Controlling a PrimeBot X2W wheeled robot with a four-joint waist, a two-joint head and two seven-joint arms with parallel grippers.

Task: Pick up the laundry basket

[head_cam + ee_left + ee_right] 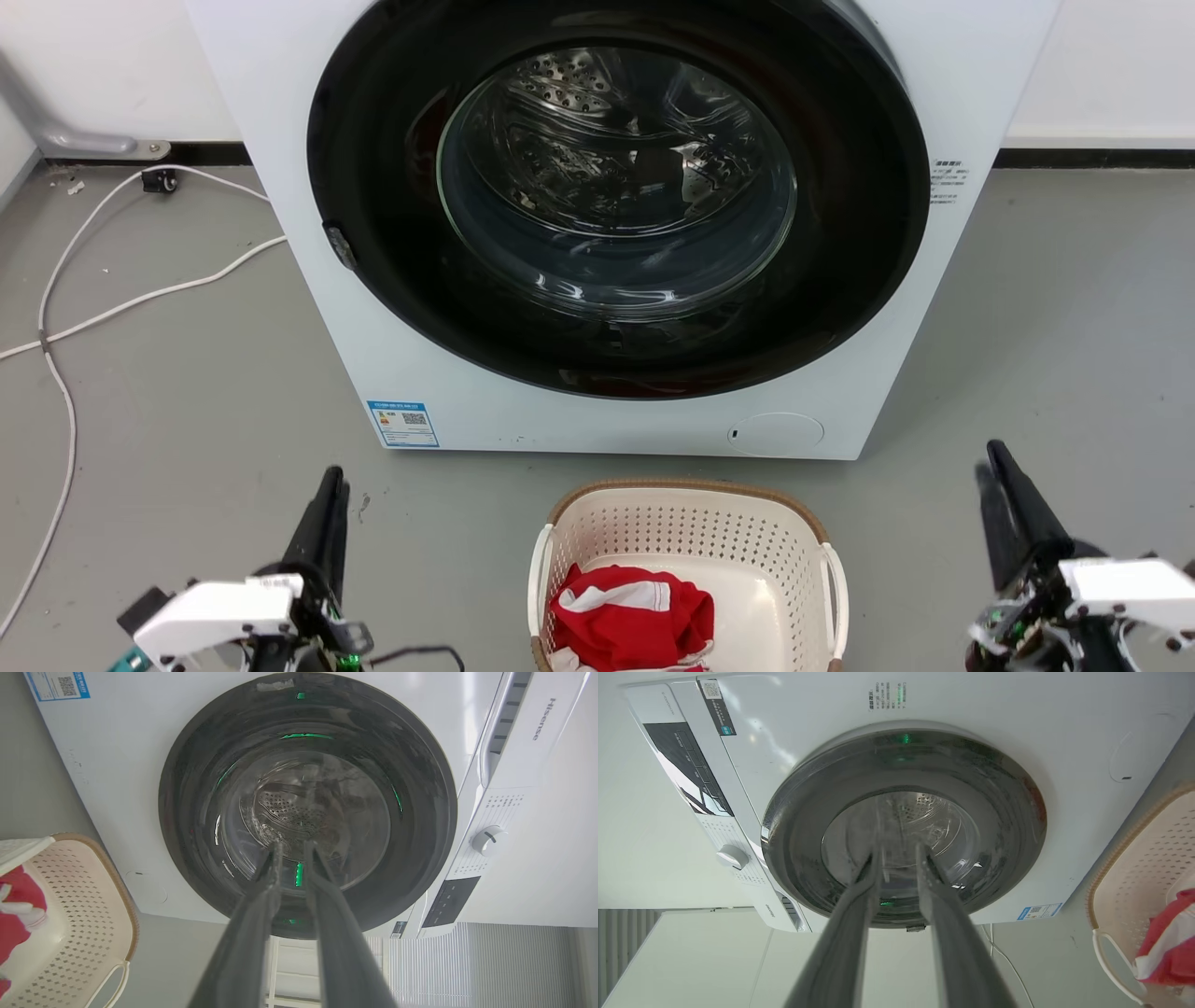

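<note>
basket spot: the laundry basket sits on the grey floor right in front of the washing machine, bottom centre of the head view, with a strip of bare floor between the two. Its near end is cut off by the frame.
basket look: cream perforated walls, brown woven-look rim, and a white handle on each side.
what's in it: a red and white garment, bunched up on the robot's left side of the basket.
left gripper: lower left of the head view, off to the basket's left and not touching it. In its wrist view the fingers are only narrowly parted, and there's nothing between them.
right gripper: lower right, well apart from the basket on the other side. Same deal here, a slim gap between the tips and it's empty.
where they point: both wrist views look along the fingers at the machine's round glass door, which is closed, with the steel drum visible behind it.
floor stuff: a white cable snakes across the floor to the machine's left.
</note>
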